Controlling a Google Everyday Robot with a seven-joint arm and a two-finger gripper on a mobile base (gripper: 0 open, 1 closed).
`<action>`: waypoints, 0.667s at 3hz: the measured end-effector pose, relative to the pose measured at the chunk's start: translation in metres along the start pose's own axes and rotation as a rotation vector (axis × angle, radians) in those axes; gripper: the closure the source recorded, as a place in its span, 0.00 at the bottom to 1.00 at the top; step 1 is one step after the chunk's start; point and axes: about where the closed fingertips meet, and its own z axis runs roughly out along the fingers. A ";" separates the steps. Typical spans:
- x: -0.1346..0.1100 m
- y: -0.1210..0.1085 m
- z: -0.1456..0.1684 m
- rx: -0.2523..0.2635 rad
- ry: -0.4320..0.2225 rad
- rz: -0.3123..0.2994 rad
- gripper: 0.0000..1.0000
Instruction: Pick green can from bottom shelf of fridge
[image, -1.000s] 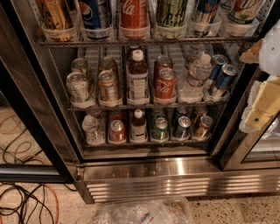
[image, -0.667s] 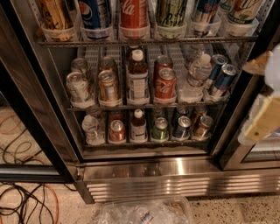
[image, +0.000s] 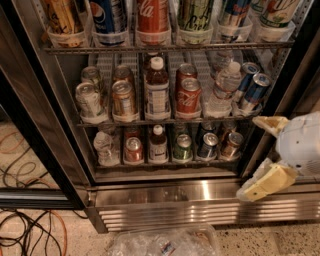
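Note:
The green can (image: 183, 147) stands on the bottom shelf (image: 112, 165) of the fridge (image: 200, 202), fourth lane from the left, with its silver top showing. A dark blue can (image: 207, 146) and a bronze-brown can (image: 232, 145) stand to its right, and a brown bottle (image: 158, 145) to its left. My gripper (image: 253, 154) is at the right edge, outside the fridge in front of the right door frame. Its two tan fingers (image: 270, 125) are spread open and empty. It is level with the bottom shelf, well to the right of the green can.
The middle shelf (image: 100, 122) holds cans and bottles, including red Coca-Cola cans (image: 188, 96). The black door frame (image: 40, 130) runs down the left. Cables (image: 30, 230) lie on the floor at the left, and a clear plastic bag (image: 165, 242) lies below the fridge base.
My gripper has come down and to the left, from level with the middle shelf at the right edge to level with the bottom shelf. The cans have not moved.

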 end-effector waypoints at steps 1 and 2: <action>-0.017 -0.011 -0.002 0.070 -0.085 -0.026 0.00; -0.017 -0.011 -0.002 0.070 -0.084 -0.027 0.00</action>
